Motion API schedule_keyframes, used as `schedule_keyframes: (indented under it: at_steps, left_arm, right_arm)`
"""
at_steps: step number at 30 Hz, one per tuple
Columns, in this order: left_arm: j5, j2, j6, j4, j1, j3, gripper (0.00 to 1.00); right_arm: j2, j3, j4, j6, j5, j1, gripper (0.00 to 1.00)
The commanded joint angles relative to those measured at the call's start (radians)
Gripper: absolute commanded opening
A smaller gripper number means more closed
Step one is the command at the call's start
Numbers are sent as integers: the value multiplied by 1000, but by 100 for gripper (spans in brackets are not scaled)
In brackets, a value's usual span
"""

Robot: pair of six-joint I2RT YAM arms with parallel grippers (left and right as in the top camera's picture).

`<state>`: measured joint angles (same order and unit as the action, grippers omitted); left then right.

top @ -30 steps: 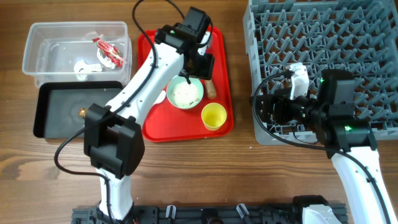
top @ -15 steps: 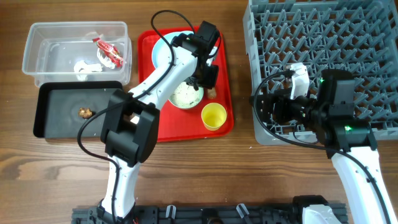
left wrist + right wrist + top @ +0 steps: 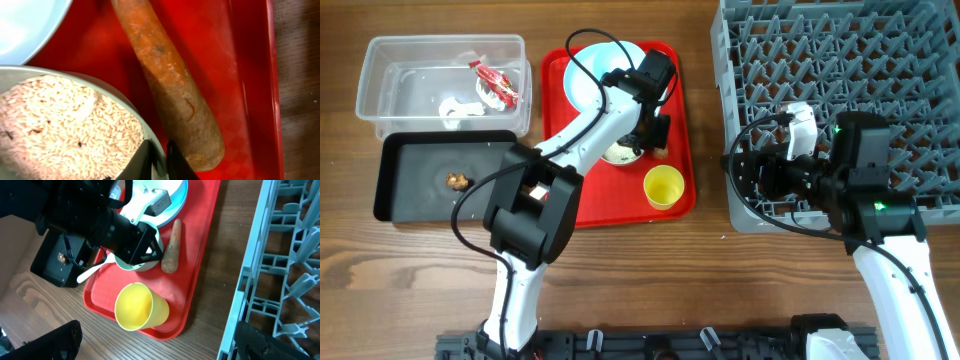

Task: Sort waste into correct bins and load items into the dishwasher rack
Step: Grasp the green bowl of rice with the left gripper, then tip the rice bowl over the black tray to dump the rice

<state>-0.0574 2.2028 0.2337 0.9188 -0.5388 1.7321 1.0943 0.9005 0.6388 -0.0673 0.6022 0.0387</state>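
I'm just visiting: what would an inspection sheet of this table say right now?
Surface: wooden table.
Job's things: wrapper and scrap in tub; lump in black tray; plate, bowl of rice, carrot, cup on red tray; rack at right.
Clutter: nothing seen.
Grippers: left gripper shut on bowl rim; right gripper open, at rack's edge.
Cables: black cables loop above both arms.
Surroundings: nothing seen.

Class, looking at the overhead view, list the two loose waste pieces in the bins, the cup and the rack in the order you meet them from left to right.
brown food lump → red wrapper → yellow cup → grey rack
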Motion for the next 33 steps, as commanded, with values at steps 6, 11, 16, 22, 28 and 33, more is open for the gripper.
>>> schedule_keyframes:
  at_steps: [6,11,16,22,28,33]
  left_arm:
    - [28,16,36,6,-1,-32,4]
    - [21,-27,37,47,0,-19,4]
    - [21,-112,36,101,0,20,4]
    - [20,-251,37,154,28,43,4]
    - [-26,-375,37,247,115,43,4]
    - [-50,-443,36,357,248,43,4]
  right_arm:
    - [8,22,2,-11,21,2,100]
    - [8,22,2,-12,21,2,100]
    - [8,22,1,-12,21,2,100]
    - [8,22,-16,-12,21,2,100]
    - [8,22,-28,-12,21,2,100]
    - [8,22,-29,-11,21,1,100]
